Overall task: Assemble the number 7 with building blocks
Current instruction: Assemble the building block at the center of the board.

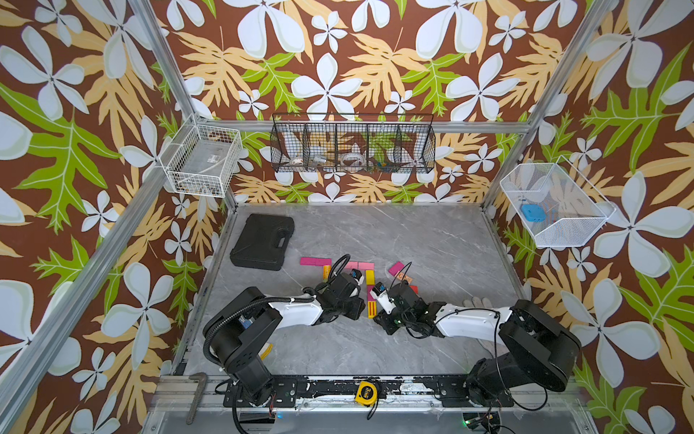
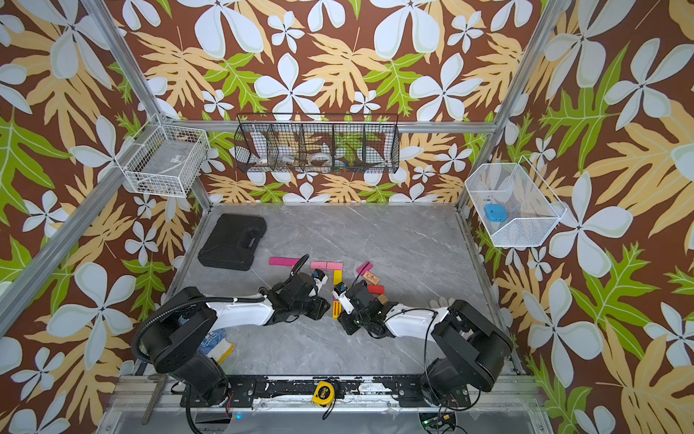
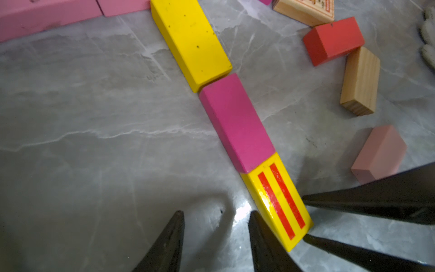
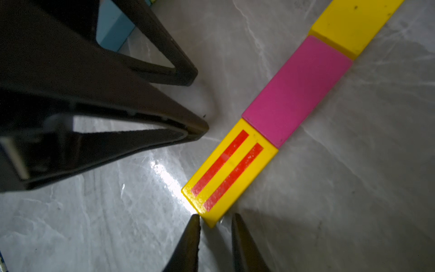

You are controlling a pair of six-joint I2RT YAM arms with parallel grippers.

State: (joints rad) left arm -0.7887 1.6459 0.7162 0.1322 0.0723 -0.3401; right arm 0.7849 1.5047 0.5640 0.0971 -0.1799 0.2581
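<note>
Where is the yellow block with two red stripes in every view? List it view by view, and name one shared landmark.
In a top view: striped block mid-table, robot-side end of the block line.
In a top view: same place.
Left wrist: close-up, butting the magenta block.
Right wrist: close-up, centre.
Landmark: plain yellow block beyond the magenta one.

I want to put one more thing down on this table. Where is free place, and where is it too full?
Free: the back of the table, beside the black case; also the front, between the left arm, the right arm and the tape measure. Crowded: the middle, where the building blocks lie.
</note>
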